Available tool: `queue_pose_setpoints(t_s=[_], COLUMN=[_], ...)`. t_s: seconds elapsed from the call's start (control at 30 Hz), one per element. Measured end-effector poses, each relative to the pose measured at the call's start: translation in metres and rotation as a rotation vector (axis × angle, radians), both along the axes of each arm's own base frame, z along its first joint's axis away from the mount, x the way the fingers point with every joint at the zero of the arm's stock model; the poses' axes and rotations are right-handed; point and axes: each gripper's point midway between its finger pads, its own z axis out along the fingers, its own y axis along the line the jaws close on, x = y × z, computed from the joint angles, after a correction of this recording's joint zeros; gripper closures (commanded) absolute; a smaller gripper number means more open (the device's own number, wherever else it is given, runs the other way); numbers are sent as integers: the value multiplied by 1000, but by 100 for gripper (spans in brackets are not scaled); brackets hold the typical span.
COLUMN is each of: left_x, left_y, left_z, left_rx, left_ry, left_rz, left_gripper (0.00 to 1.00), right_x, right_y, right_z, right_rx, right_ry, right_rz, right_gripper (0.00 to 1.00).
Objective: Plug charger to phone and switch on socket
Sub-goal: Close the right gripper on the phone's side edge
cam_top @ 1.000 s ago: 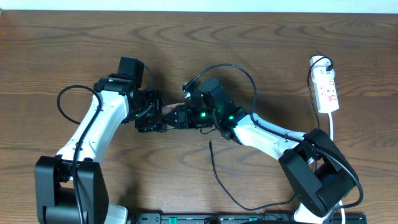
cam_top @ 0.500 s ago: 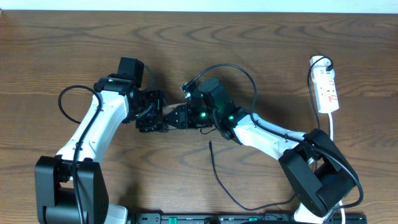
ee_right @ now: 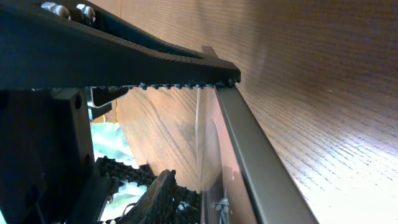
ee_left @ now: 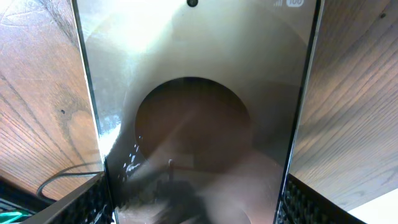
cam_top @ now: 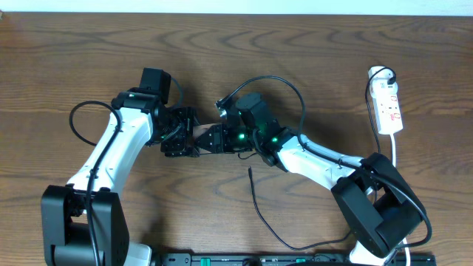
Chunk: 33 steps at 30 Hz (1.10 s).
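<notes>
Nothing but the right fingers, which have closed somewhat, has budged since a second ago: the left arm [cam_top: 111, 155] and the right arm [cam_top: 318, 162] sit in the same pose over the middle of the bench [cam_top: 74, 59], and the charger lies just as it did. The left fingers [ee_left: 87, 205] are clamped on the phone [ee_left: 199, 124], one ribbed pad against each long edge. The left wrist view looks straight along the glossy face, with the camera dot at the far end. From above only a sliver of that phone shows, wedged between the two wrists at centre bench. Over on the other side, the right fingers [ee_right: 124, 56] stand apart. The upper one's toothed tip touches a corner of the phone's grey frame. Whether the lower one touches it, and so whether that pair is gripping at all, cannot be told. Meanwhile the charger [cam_top: 251, 181] lies loose on the wood just beside the right arm, its tip end pointing toward the phone but apart from it, cable trailing off toward the near edge. And the socket [cam_top: 389, 107] rests well away at the right side of the bench, with a black plug seated at its far end. Its switches are too small to read.
</notes>
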Motion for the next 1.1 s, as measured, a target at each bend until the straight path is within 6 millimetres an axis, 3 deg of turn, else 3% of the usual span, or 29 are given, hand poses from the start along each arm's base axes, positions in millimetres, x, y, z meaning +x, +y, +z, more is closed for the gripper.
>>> queue_pose_setpoints(t_s=[1.1], left_x=[-2], left_y=[1], left_z=[-1], left_rx=[11], left_ry=[-2], left_rz=[-19], left_gripper=[93], right_x=[0], right_y=[-1], right_z=[-3], right_rx=[-13], right_ry=[16], right_rz=[-15], right_gripper=[92])
